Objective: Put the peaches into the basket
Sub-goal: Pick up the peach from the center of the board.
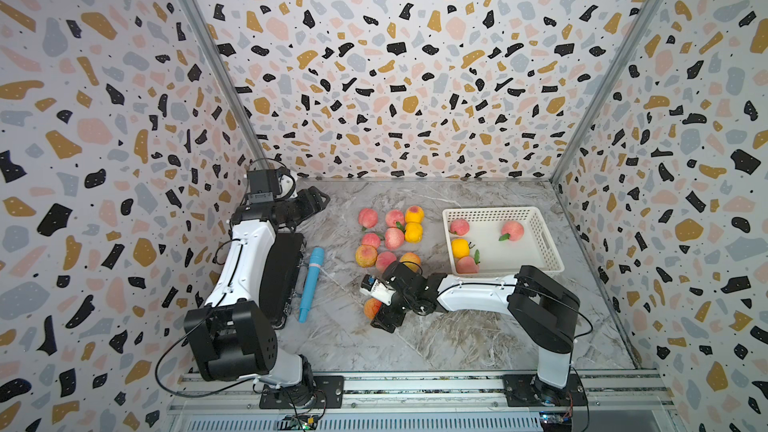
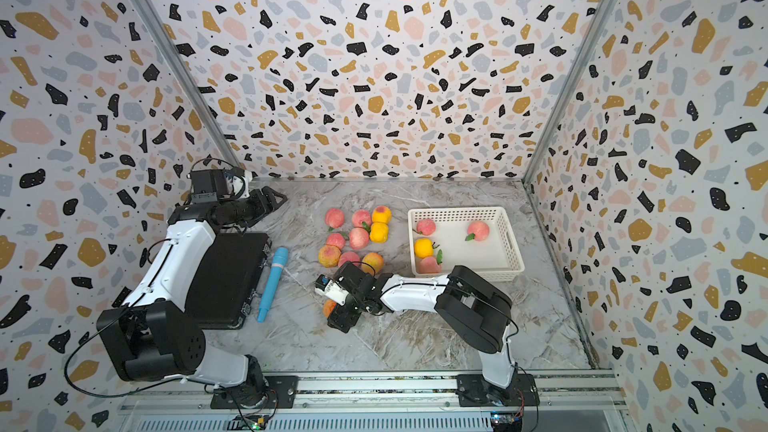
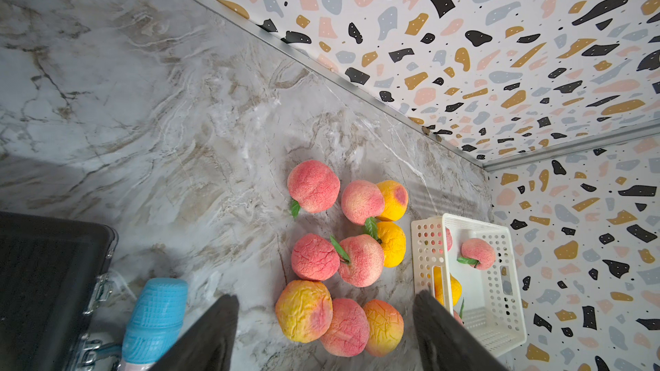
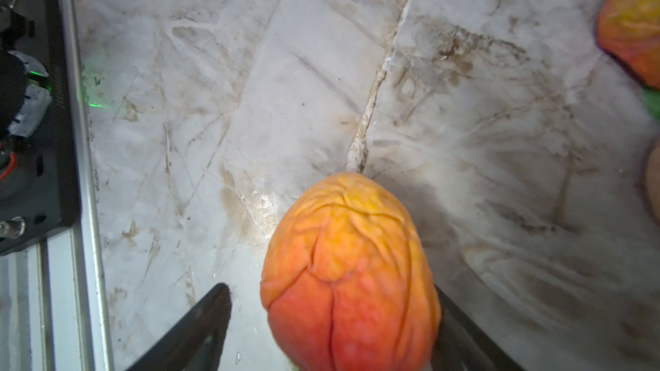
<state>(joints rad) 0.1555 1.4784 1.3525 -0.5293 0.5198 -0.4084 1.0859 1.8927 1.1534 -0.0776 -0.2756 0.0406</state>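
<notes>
An orange-red peach [image 4: 351, 262], apart from the other peaches [image 1: 390, 238] on the marble table [image 1: 415, 338], is straddled by the right gripper [image 4: 330, 292], jaws wide, one finger [image 4: 200, 330] seemingly not touching; likely soft, it should be pinched mid-body

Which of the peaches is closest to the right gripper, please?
The orange-red peach alone at the front, between the right gripper's fingers; the others sit clustered farther back or in the basket.
</notes>
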